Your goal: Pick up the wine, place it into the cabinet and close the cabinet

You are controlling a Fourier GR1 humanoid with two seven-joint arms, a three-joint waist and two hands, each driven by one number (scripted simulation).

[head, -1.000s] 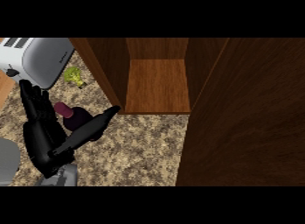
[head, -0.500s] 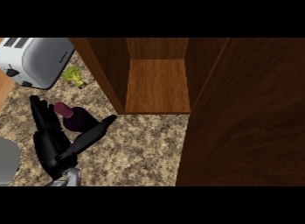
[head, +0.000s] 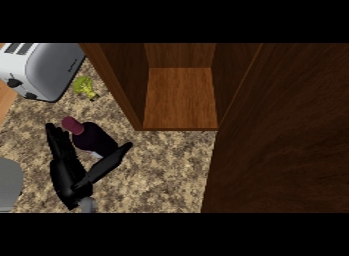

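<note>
- The cabinet point(head: 181, 95) fills the far middle of the head view, its inside open and bare, with a wooden floor panel showing; the broad dark door point(head: 288, 135) stands swung out along the right, from far to near.
- The counter point(head: 162, 170), speckled stone, runs from the left edge to the door's foot; open room lies between the hand and the cabinet's near lip.
- A toaster point(head: 38, 69) sits at the far left, with a small green thing point(head: 85, 87) just beside it, near the cabinet's left wall.
- A grey object's edge shows at the near left point(head: 0, 182); what it is I cannot tell.
- Only one hand point(head: 70, 167) shows, black, at the near left, and I take it for the left. Its fingers stand on the wine's left and its thumb reaches out on the right, so it appears to be closing round the bottle, though a full hold is not plain.
- The wine point(head: 88, 136) is on the counter, left of the cabinet and near its left wall, its reddish cap pointing far-left.
- The step in hand looks like the grasp: settle fingers and thumb on opposite sides of the body before lifting.
- Then, in my judgement, lift clear of the lip, swing right round the cabinet's left wall, and keep off the door's edge.
</note>
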